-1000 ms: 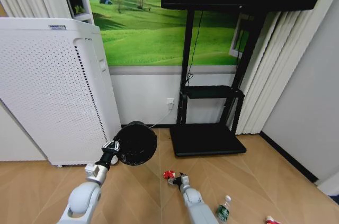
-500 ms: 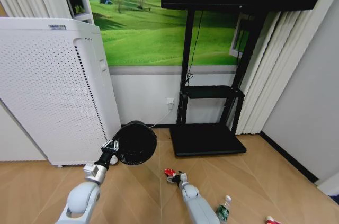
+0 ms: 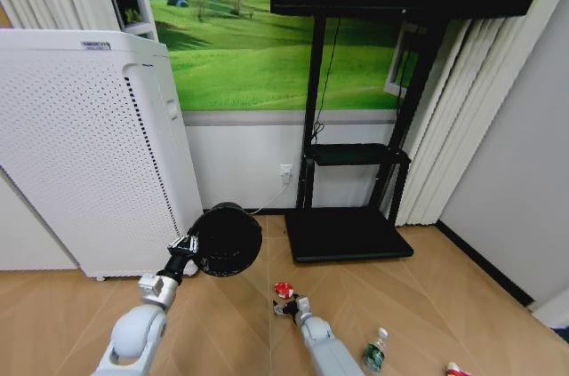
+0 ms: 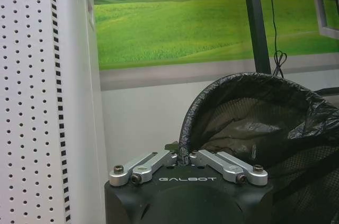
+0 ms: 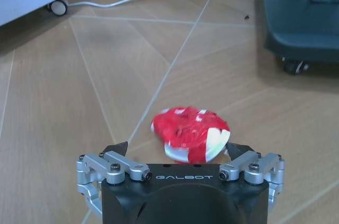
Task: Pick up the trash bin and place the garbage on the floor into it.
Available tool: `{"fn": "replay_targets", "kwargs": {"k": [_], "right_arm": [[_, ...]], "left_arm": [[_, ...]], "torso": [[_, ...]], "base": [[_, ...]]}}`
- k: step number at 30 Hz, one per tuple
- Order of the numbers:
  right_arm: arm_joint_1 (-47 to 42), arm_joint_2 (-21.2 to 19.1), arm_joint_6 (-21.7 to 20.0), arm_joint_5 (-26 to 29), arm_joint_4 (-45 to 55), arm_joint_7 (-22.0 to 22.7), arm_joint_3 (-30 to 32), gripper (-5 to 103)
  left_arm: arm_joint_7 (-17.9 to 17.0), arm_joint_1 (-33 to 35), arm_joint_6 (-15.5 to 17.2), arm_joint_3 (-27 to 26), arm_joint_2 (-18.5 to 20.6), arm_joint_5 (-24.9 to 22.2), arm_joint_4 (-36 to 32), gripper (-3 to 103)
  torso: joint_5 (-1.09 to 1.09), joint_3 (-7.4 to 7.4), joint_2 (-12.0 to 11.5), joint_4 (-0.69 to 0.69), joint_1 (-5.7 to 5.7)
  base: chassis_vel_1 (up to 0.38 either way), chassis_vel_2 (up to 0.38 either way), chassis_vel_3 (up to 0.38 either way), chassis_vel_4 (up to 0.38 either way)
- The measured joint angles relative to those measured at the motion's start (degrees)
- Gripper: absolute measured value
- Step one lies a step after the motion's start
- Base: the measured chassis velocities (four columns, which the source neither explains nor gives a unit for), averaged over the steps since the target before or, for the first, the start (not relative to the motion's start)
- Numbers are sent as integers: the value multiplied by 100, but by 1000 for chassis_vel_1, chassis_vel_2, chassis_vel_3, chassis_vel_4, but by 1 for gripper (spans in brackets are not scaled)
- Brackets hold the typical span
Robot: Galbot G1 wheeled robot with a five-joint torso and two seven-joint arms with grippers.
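Leftmost, the left pincer (image 3: 184,248) is clamped on the rim of the bin (image 3: 226,240), fingers (image 4: 159,159) pressed together over the lined edge. It holds the bin off the floor, mouth turned toward the robot, in front of the white cabinet (image 3: 80,145); held so, the bin likely waits as a ready target for whatever the other arm lifts.

Further right, the right pincer (image 3: 286,308) sits low over the floor with its jaws spread apart, a red-and-white wrapper (image 5: 190,134) lying between the tips, not yet gripped. That placement reads as lining up a grasp.

Counted: one bin, two pincers, and three pieces of garbage on the floor, namely the wrapper, a greenish bottle (image 3: 374,350) to its right, and a red scrap (image 3: 453,369) near the far right corner.
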Motion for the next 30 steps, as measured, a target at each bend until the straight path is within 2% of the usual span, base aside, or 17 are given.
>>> {"fn": "replay_targets", "kwargs": {"k": [30], "right_arm": [[487, 0, 424, -56, -683, 52, -94, 100]], "left_arm": [[-44, 36, 98, -22, -8, 3, -59, 3]], "torso": [[0, 0, 0, 0, 0]], "base": [[0, 0, 0, 0]]}}
